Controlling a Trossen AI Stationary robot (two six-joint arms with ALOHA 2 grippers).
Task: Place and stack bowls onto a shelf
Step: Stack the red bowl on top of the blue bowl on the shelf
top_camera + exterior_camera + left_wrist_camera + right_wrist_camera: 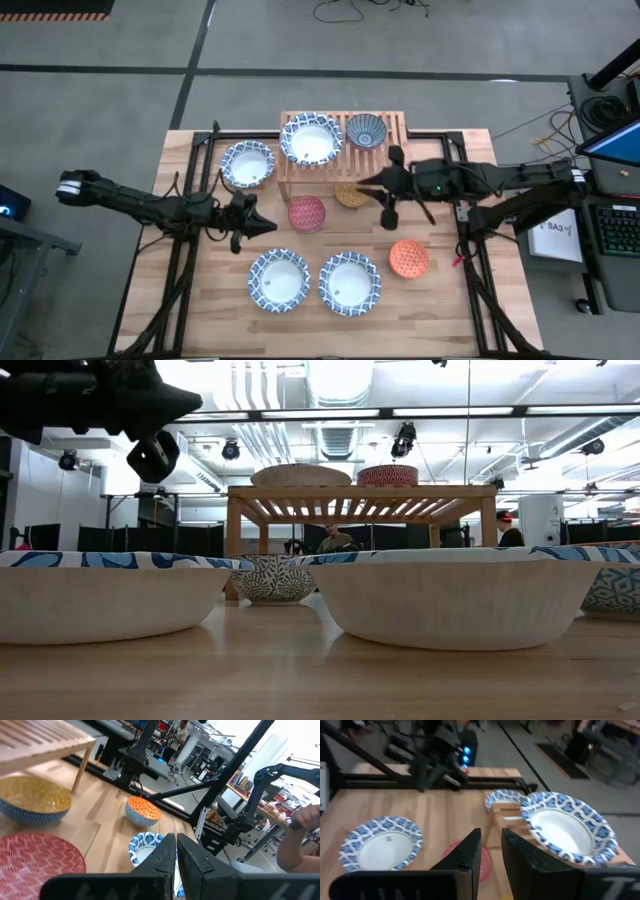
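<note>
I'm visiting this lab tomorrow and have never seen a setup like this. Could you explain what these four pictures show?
Two dark robot arms work at a wooden table. One camera looks down from above, one sits at tabletop height, and one rides on each wrist. A small wooden shelf carries a wide blue-and-white bowl and a dark blue-grey bowl. Six more bowls lie on the table. The left tool is shut and empty. The right tool hovers near the shelf with a narrow gap, holding nothing.

Almost no text, label, brand or number can be read in any view. A white sheet beside the bench carries dark marks that look roughly like "SA3".
</note>
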